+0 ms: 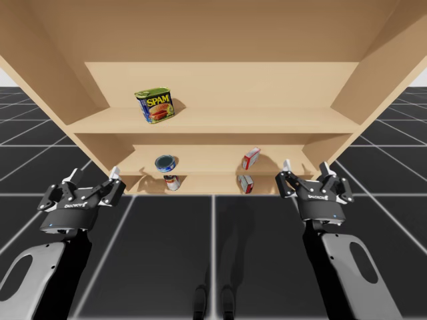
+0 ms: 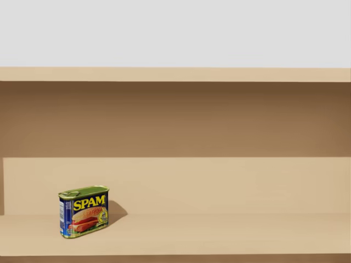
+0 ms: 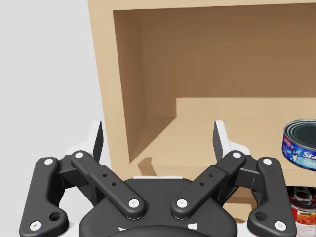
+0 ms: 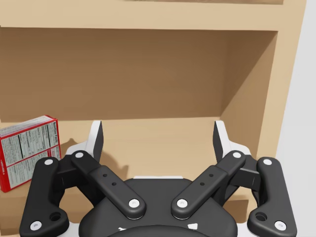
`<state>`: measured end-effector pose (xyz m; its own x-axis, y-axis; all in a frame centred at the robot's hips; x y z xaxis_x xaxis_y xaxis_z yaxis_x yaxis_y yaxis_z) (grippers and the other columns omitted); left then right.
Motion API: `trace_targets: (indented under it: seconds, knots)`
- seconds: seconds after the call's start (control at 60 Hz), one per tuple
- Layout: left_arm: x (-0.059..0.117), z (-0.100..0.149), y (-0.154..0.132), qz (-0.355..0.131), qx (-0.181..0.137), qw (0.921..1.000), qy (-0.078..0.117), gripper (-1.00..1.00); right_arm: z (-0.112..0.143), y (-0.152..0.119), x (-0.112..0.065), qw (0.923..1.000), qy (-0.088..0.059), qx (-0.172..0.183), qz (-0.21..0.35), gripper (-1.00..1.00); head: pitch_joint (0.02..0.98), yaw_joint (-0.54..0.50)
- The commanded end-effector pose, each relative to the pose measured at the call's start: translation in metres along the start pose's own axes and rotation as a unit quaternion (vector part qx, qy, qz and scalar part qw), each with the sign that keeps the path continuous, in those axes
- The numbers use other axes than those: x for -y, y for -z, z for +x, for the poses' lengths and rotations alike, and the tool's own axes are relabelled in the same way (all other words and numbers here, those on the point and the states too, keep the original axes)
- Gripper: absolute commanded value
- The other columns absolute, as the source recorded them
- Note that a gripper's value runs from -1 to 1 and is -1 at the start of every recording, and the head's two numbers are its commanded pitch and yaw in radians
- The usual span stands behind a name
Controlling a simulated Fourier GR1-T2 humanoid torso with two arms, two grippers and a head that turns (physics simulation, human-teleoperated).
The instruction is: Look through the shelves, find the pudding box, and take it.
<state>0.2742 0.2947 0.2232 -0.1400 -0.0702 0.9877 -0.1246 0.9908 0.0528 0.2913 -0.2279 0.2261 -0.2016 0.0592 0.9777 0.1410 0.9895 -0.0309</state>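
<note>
A small red and white box [image 1: 251,158] leans on the middle shelf, and a second one [image 1: 245,183] stands on the bottom shelf below it. In the right wrist view one red and white box [image 4: 27,150] stands ahead of my right gripper [image 4: 158,133], off to its left side. My right gripper [image 1: 305,167] is open in front of the shelves' right end, holding nothing. At the left end my left gripper [image 1: 93,175] is open too, and it [image 3: 158,133] faces the shelf's left wall.
A blue and green rectangular can [image 1: 155,106] stands on the top shelf [image 1: 267,120], and the head view shows this can [image 2: 83,211] too. A blue round can [image 1: 165,163] sits on the middle shelf with a red can [image 1: 172,181] beneath it.
</note>
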Motion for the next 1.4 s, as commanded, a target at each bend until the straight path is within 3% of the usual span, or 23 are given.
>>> trace_targets:
  seconds: [0.017,0.05,0.083,0.133,0.183,0.217,0.267,0.65,0.983,1.1,1.167,1.183,1.2,1.233,1.267,1.317,1.35,1.4]
  knots:
    - [0.0,0.0,0.0,0.0,0.0,1.0,0.0,-1.0,0.0,0.0,0.001,0.9995,0.004,0.013,-0.027,-1.0,0.033,-0.02]
    - [0.0,0.0,0.0,0.001,0.0,1.0,-0.001,-1.0,0.0,-0.001,0.001,0.9997,0.0,0.013,-0.019,-1.0,0.037,-0.02]
    - [-0.001,0.0,0.0,0.003,-0.001,1.0,-0.002,-1.0,0.002,0.001,0.002,0.9999,0.011,0.007,-0.009,-1.0,0.041,-0.02]
    - [-0.001,0.0,0.0,0.007,-0.002,1.0,-0.005,-1.0,0.003,0.001,0.003,0.9999,0.006,0.004,-0.011,-1.0,0.053,-0.02]
    - [-0.001,0.001,0.0,0.007,-0.003,0.9999,-0.007,-1.0,0.004,0.002,0.004,0.9998,0.015,-0.004,-0.014,-1.0,0.072,-0.02]
    - [-0.002,0.001,0.0,0.007,-0.004,0.9999,-0.007,-1.0,0.003,0.002,0.004,0.9999,0.008,-0.004,-0.014,-1.0,0.099,-0.02]
    - [-0.001,0.001,0.0,0.006,-0.005,0.9999,-0.007,-1.0,0.004,0.002,0.004,0.9999,0.008,-0.005,-0.013,-1.0,0.125,-0.02]
    - [0.002,0.0,-0.001,-0.01,-0.003,0.9999,-0.004,-1.0,0.004,0.002,0.006,0.9997,0.012,-0.016,-0.012,-1.0,0.486,-0.04]
    - [0.01,-0.002,-0.002,-0.023,-0.004,0.9997,0.002,-1.0,0.003,0.003,0.008,0.9998,0.008,-0.017,-0.011,-1.0,0.781,-0.22]
    - [0.012,-0.002,-0.001,-0.026,-0.004,0.9997,0.001,-1.0,0.003,0.003,0.005,0.9998,0.009,-0.015,-0.004,-1.0,0.795,-0.25]
    - [0.012,-0.002,-0.001,-0.026,-0.005,0.9996,0.001,-1.0,0.004,0.001,0.001,0.9995,0.017,-0.022,0.014,-1.0,0.789,-0.25]
    - [0.013,-0.002,-0.001,-0.026,-0.005,0.9997,0.002,-1.0,0.005,0.0,0.001,0.9991,0.023,-0.028,0.021,-1.0,0.789,-0.25]
    - [0.013,-0.002,0.0,-0.025,-0.005,0.9997,0.002,-1.0,0.006,-0.004,-0.002,0.9975,0.043,-0.043,0.036,-1.0,0.783,-0.25]
    - [0.013,-0.003,0.0,-0.024,-0.006,0.9997,0.001,-1.0,0.008,-0.008,-0.004,0.9966,0.05,-0.052,0.042,-1.0,0.78,-0.25]
    - [0.013,-0.003,0.0,-0.024,-0.007,0.9997,0.002,-1.0,0.01,-0.017,-0.011,0.993,0.068,-0.07,0.067,-1.0,0.774,-0.24]
    - [0.013,-0.003,0.0,-0.023,-0.007,0.9997,0.001,-1.0,0.013,-0.025,-0.015,0.9933,0.05,-0.067,0.081,-1.0,0.77,-0.24]
    - [0.013,-0.003,0.0,-0.023,-0.007,0.9997,0.001,-1.0,0.014,-0.031,-0.018,0.9923,0.05,-0.074,0.086,-1.0,0.767,-0.24]
    - [0.013,-0.002,-0.001,-0.023,-0.007,0.9997,0.0,-1.0,0.017,-0.039,-0.023,0.992,0.036,-0.08,0.091,-1.0,0.76,-0.24]
